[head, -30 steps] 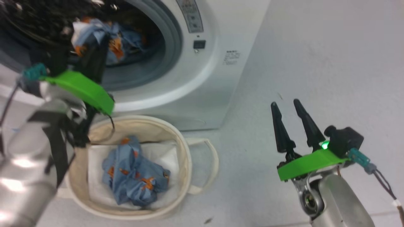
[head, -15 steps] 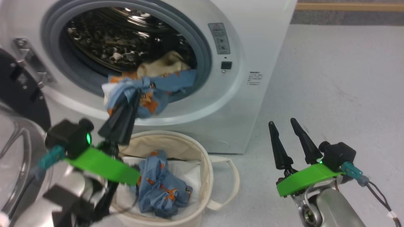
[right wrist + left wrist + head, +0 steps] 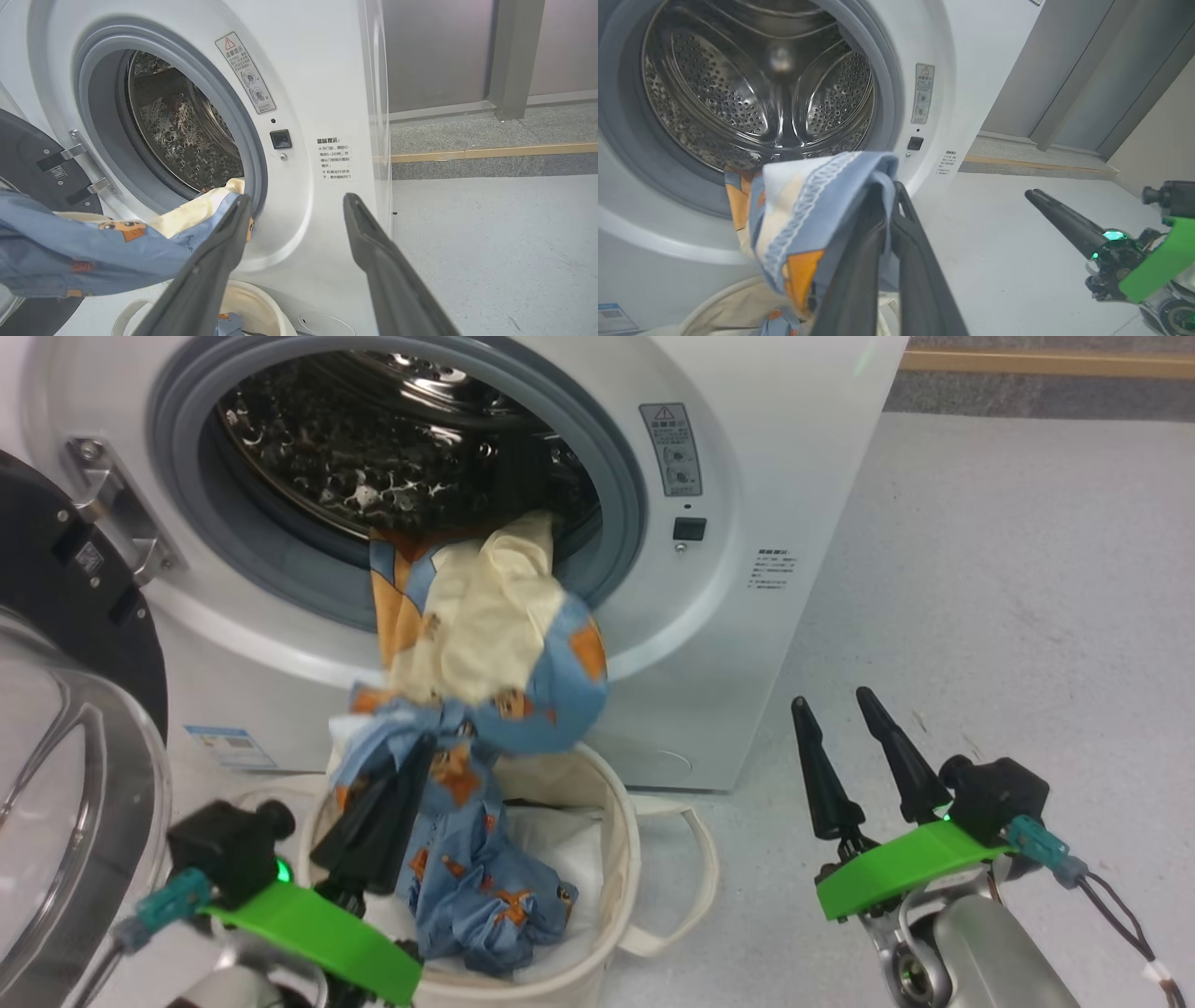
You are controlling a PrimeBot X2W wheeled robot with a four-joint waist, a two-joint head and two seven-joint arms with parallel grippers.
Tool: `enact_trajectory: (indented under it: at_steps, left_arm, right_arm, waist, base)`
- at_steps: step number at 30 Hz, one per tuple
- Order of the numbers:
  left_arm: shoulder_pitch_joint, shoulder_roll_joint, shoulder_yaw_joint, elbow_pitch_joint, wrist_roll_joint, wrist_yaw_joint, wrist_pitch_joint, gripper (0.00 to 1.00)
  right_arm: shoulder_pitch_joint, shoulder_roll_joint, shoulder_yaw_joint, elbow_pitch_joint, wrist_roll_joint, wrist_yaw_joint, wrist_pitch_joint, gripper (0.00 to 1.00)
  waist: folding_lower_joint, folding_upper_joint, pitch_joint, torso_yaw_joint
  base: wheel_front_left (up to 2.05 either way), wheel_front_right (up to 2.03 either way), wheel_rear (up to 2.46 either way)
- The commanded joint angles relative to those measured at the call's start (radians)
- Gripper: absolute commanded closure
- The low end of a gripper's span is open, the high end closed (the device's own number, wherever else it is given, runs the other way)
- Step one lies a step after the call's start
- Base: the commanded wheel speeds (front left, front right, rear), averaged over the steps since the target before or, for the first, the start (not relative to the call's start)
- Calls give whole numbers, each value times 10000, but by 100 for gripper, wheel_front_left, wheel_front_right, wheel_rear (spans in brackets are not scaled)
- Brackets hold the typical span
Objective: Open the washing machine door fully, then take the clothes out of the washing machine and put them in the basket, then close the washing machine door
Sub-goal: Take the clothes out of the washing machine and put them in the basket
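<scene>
The washing machine (image 3: 775,476) stands with its door (image 3: 56,607) swung open at the left. A garment of the clothes (image 3: 485,644), blue with orange prints and cream fabric, hangs from the drum's lip down over the basket (image 3: 621,845). My left gripper (image 3: 420,756) is shut on its blue lower end, and the left wrist view shows the same pinched cloth (image 3: 808,200) in front of the steel drum (image 3: 752,93). A second blue garment (image 3: 485,905) lies in the basket. My right gripper (image 3: 831,700) hovers open and empty over the floor to the right of the machine.
A flat white sheet (image 3: 560,840) lines the basket bottom. The door's clear glass bowl (image 3: 65,803) bulges close to my left arm. Grey floor (image 3: 1008,616) stretches to the right, ending at a raised step with a yellow strip (image 3: 490,151).
The head camera has shifted. My left gripper has drawn the garment down and out of the drum toward the basket, so the cream part now hangs outside. The right gripper stays put.
</scene>
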Motion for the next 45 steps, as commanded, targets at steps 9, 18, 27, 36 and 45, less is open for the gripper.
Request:
enact_trajectory:
  at_steps: [9, 18, 27, 36, 45]
  left_arm:
    - [-453, -680, 66, 4119, -970, -1344, -117, 100]
    - [-1682, -1933, -29, 9333, -1577, -2905, -275, 100]
    - [-2845, -2560, -73, 12494, -2072, -3377, -446, 100]
    - [-3614, -2483, -633, 12916, -2401, -3389, -533, 100]
    - [-3979, -2450, -860, 13490, -2727, -3391, -671, 87]
  right_arm:
    - [-368, 20, 195, -417, -128, 73, -51, 0]
    - [-641, 20, 72, -677, -178, 73, -51, 0]
    - [-861, 20, -114, -988, -189, 73, -51, 0]
    - [-1057, 20, -359, -1339, -110, 73, -51, 0]
    - [-1093, 20, -571, -1540, -141, 73, -51, 0]
  waist:
    - [1, -1, 561, -273]
    - [1, -1, 1468, -730]
    - [1, -1, 2472, -1383]
    - [1, -1, 3466, -1772]
    - [1, -1, 3816, -1919]
  base:
    - [0, 0, 0]
    - [0, 0, 0]
    - [0, 0, 0]
    - [0, 0, 0]
    - [0, 0, 0]
